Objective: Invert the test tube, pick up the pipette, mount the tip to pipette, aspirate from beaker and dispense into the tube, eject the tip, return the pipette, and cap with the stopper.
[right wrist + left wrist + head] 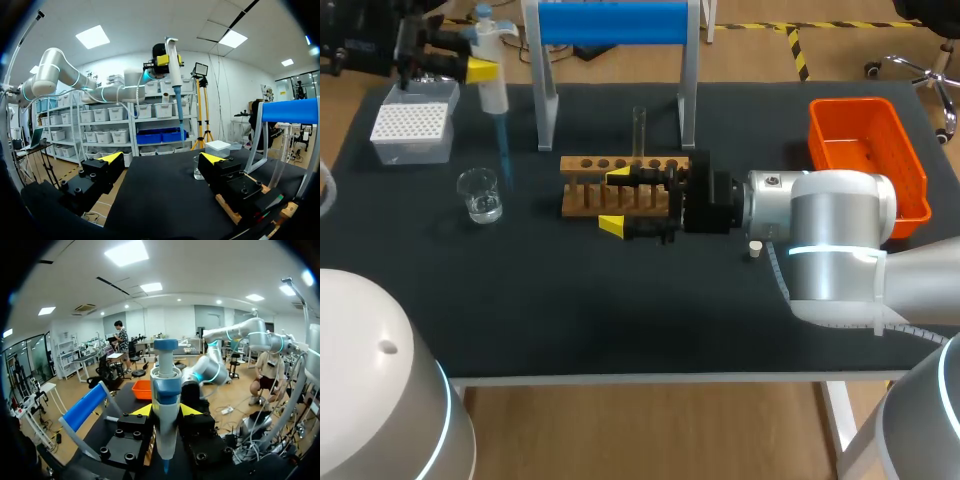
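At the table's far left corner the left claw [166, 412] grips the pipette [493, 90] upright (its blue tip hanging near the beaker [480, 193]), while the right claw [615, 200] gapes wide over the wooden rack [582, 163] mid-table, where the test tube [639, 130] stands.
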You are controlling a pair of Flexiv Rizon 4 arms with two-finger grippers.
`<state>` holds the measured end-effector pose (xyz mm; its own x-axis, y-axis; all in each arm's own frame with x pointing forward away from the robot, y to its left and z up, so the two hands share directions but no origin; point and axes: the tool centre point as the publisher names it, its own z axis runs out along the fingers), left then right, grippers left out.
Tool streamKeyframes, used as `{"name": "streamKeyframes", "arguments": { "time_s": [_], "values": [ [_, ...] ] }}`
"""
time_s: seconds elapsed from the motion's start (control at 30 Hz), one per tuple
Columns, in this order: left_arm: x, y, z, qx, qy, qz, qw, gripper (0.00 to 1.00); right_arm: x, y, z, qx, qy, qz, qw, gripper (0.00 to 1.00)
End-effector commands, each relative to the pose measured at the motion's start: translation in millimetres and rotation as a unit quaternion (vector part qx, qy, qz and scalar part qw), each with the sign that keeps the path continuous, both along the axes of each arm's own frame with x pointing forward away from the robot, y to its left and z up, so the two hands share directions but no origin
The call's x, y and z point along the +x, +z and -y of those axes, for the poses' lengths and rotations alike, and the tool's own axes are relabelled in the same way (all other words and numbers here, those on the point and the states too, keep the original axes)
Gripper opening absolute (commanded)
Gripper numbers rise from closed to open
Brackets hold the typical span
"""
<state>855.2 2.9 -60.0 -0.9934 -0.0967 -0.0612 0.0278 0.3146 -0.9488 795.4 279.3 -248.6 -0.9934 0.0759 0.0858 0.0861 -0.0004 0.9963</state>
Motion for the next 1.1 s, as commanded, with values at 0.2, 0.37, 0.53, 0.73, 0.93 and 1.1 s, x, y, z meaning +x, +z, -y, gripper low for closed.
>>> {"name": "streamKeyframes", "arguments": {
  "time_s": [0.2, 0.37, 0.53, 0.73, 0.93, 1.1],
  "values": [
    [34.2, -26.8, -31.5, -0.019, -0.009, -0.003, 1.000, 0.00, 0.2, -0.2, 0.7, 0.000, 0.001, 0.000, 1.000, 1.00],
    [48.1, -41.4, -41.8, -0.023, -0.010, -0.003, 1.000, 0.00, 0.2, -0.2, 0.7, 0.000, 0.001, 0.000, 1.000, 1.00],
    [56.3, -50.7, -54.2, -0.024, -0.005, -0.005, 1.000, 0.00, 0.2, -0.2, 0.7, 0.000, 0.001, 0.000, 1.000, 1.00],
    [63.9, -57.4, -65.4, -0.024, 0.002, -0.003, 1.000, 0.00, 0.2, -0.2, 0.7, 0.000, 0.001, 0.000, 1.000, 1.00],
    [71.3, -63.0, -72.6, -0.022, 0.005, -0.006, 1.000, 0.00, 0.2, -0.2, 0.7, 0.000, 0.001, 0.000, 1.000, 1.00],
    [75.5, -66.9, -74.2, -0.021, 0.006, -0.007, 1.000, 0.00, 0.2, -0.2, 0.7, 0.000, 0.001, 0.000, 1.000, 1.00]
  ]
}}
